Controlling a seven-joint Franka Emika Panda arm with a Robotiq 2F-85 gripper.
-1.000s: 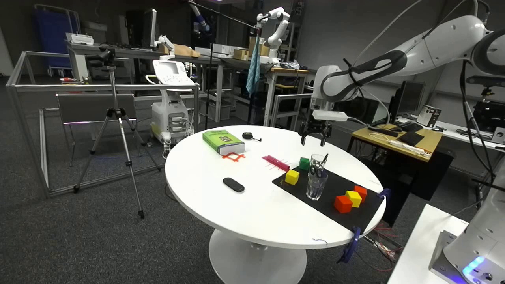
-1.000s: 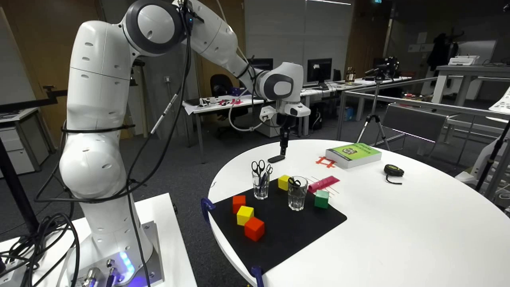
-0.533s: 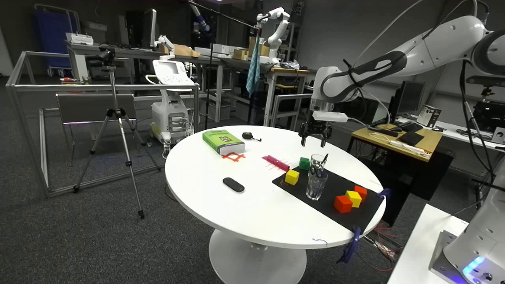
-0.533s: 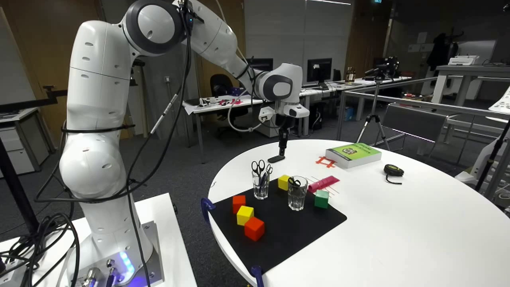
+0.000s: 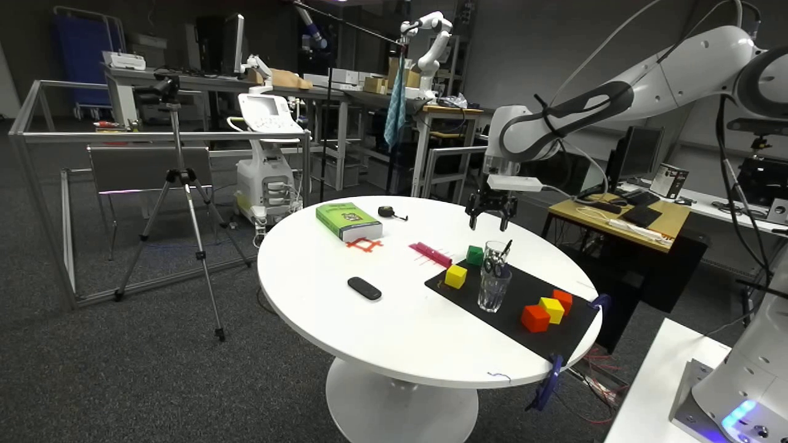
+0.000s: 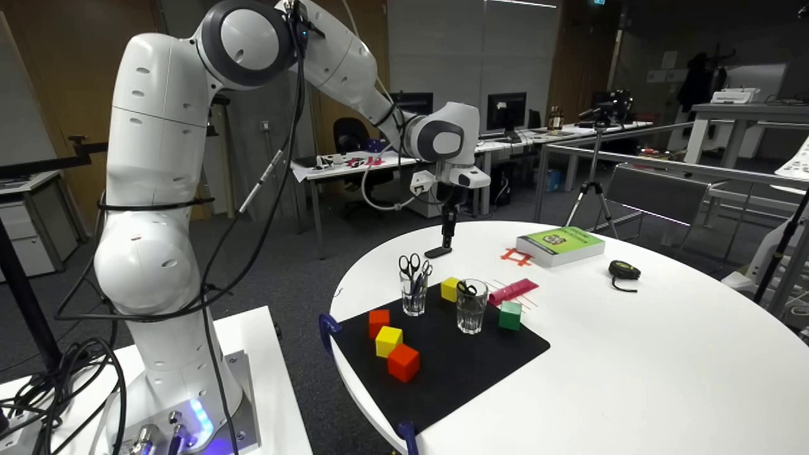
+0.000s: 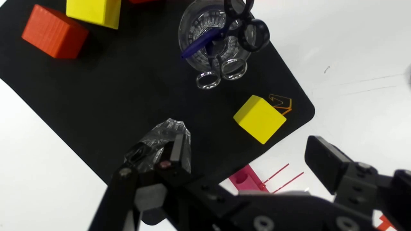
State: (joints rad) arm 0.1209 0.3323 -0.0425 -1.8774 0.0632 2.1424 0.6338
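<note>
My gripper (image 5: 488,226) hangs above the round white table, its two fingers well apart with nothing between them. In the wrist view a yellow cube (image 7: 260,121) on the black mat (image 7: 128,83) shows just beyond the gap between the fingers. A clear glass (image 7: 171,126) is partly hidden behind the left finger there. Another glass (image 6: 414,300) holds scissors and a blue pen. The glass (image 6: 471,313) nearer the green cube (image 6: 510,316) has a dark-handled tool in it. Two red cubes (image 6: 404,363) and a yellow cube (image 6: 389,342) sit close together on the mat.
A pink part (image 6: 514,291) with thin sticks lies beside the mat. Farther off are a green book (image 5: 349,220), a red frame (image 5: 364,244), a tape measure (image 5: 386,211) and a black remote-like object (image 5: 364,288). Blue clamps (image 6: 328,330) grip the table edge.
The gripper has sunk very slightly, still open. The objects on the table have not moved.
</note>
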